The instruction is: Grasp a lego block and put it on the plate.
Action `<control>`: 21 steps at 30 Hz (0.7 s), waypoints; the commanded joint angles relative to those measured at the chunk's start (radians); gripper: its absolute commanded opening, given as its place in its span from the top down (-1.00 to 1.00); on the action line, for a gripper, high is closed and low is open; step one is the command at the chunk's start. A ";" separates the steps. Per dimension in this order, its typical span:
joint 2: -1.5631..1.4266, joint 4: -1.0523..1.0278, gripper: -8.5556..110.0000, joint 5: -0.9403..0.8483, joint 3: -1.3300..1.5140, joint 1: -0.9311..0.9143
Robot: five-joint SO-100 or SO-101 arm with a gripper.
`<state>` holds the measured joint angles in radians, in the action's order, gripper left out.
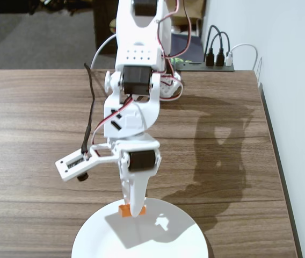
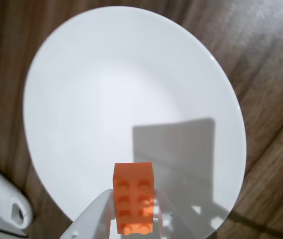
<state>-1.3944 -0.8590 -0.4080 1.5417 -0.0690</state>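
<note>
- Nearest the fixed view, the plate (image 1: 158, 239) sits at the table's (image 1: 34, 107) front edge, bare and white.
- Above its far rim, the gripper (image 1: 133, 207) pinches the lego block (image 1: 125, 210) between its fingers; in the wrist view the brick (image 2: 133, 198) hangs over the plate (image 2: 106, 99), studs showing.
- A power strip (image 1: 206, 65) with plugged cables lies behind the arm.
- Open wood both sides; a wall at right.

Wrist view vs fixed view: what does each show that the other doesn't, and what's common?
Wrist only: the lego block's 2x4 studs, and nearly the whole plate with the gripper's shadow on it.
Fixed only: the arm, the wrist camera, a power strip behind the table, the white wall.
Both: the gripper shut on the orange block above the plate, and the wooden table.
</note>
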 commanded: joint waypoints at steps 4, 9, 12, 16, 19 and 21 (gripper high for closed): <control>0.084 -0.052 0.80 0.060 -0.126 0.008; 0.149 -0.072 0.80 0.097 -0.173 0.011; 0.183 -0.074 0.80 0.109 -0.204 0.009; 0.202 -0.075 0.79 0.118 -0.219 0.008; 0.204 -0.075 0.78 0.120 -0.224 0.008; 0.204 -0.075 0.76 0.120 -0.224 0.006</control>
<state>-1.1842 -0.9281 -0.2930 1.3714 -0.0644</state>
